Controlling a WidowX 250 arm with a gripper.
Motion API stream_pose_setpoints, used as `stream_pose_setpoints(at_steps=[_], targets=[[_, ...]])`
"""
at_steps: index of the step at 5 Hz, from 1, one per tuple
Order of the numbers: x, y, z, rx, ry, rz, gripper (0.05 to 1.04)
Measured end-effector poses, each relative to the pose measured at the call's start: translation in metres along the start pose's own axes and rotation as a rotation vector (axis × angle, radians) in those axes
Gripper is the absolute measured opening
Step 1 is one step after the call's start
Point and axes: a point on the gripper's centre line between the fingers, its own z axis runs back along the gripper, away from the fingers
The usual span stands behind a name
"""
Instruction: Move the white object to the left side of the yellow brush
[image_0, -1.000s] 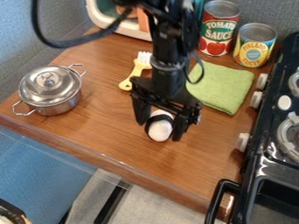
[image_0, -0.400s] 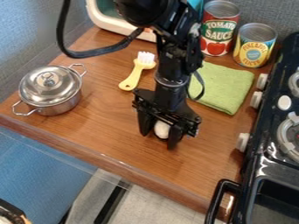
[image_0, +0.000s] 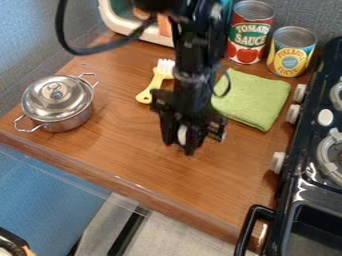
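The black gripper (image_0: 179, 146) hangs over the middle of the wooden counter, below and right of the brush. Its fingers are closed in on the white object (image_0: 182, 135), which has a dark band and is mostly hidden between them. The yellow brush (image_0: 155, 82) with white bristles lies farther back, its handle pointing toward the front left; the arm stands close by its right side.
A lidded metal pot (image_0: 57, 102) stands at the left. A green cloth (image_0: 252, 99) lies right of the arm, with two cans (image_0: 292, 51) behind it. The black stove (image_0: 314, 175) borders the counter (image_0: 127, 145) on the right.
The gripper came down around the white object and its fingers drew together on it. Since the last earlier frame, gripper and object have shifted slightly up and left in the view.
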Motion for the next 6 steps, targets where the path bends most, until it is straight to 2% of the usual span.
stream_pose_setpoints(at_steps=[1,2,3,5,6], targets=[[0.011,0.025,0.046,-0.029,-0.066,-0.024,0.459],[0.021,0.075,0.069,-0.001,-0.086,-0.018,0.458],[0.034,0.123,0.054,0.028,-0.025,0.008,0.458],[0.058,0.211,0.020,0.079,0.007,0.053,0.458],[0.065,0.224,0.008,0.103,0.025,0.043,0.458]])
